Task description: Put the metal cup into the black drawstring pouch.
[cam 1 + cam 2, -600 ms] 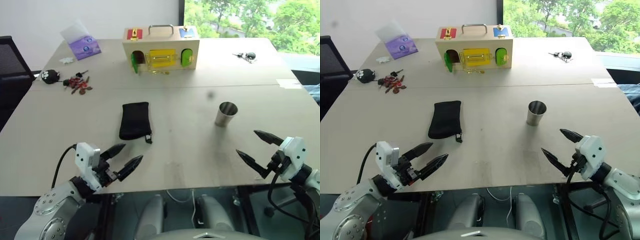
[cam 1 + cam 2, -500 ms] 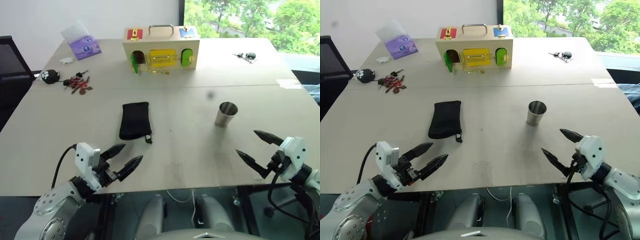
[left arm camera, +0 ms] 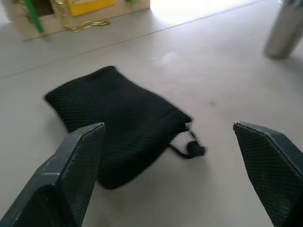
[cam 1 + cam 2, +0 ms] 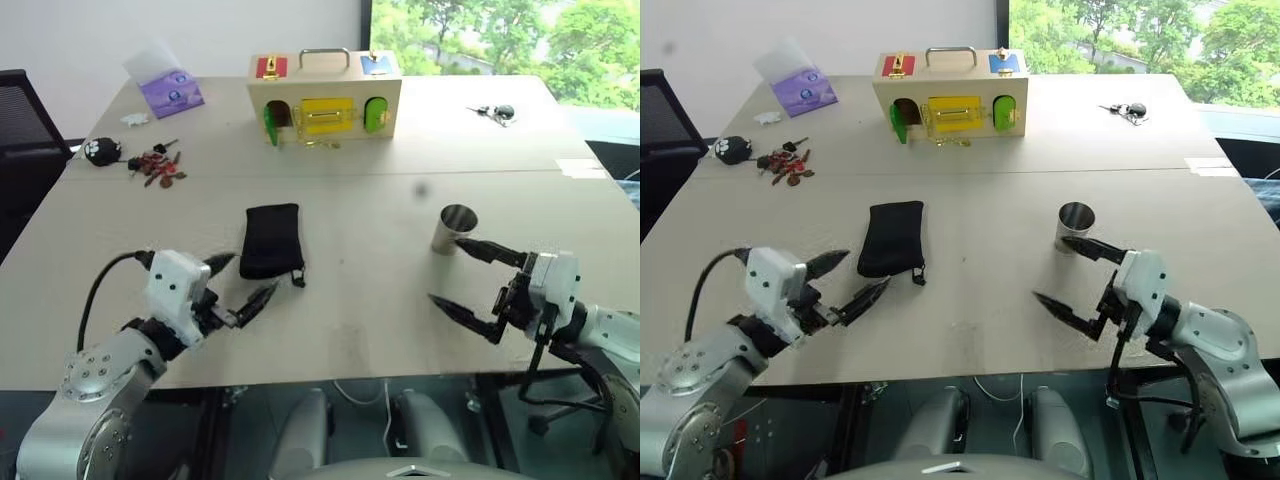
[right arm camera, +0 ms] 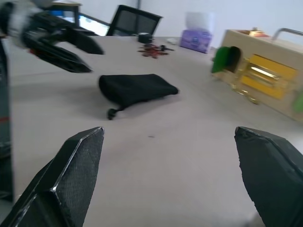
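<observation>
Resting flat on the surface [image 4: 350, 330], the black drawstring pouch [image 4: 270, 241] lies just ahead of the left gripper [image 4: 242, 282], fingers apart; the metal cup [image 4: 455, 229] stands upright beside the spread right gripper [image 4: 465, 280]; straddle it squarely before closing.

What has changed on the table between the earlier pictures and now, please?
Both arms have advanced over the table. The left gripper moved toward the black drawstring pouch, its fingers open just short of the cord end. The right gripper swung inward toward the metal cup, open, one finger near its base. Nothing was grasped. Pouch, cup and wooden box stayed put.
</observation>
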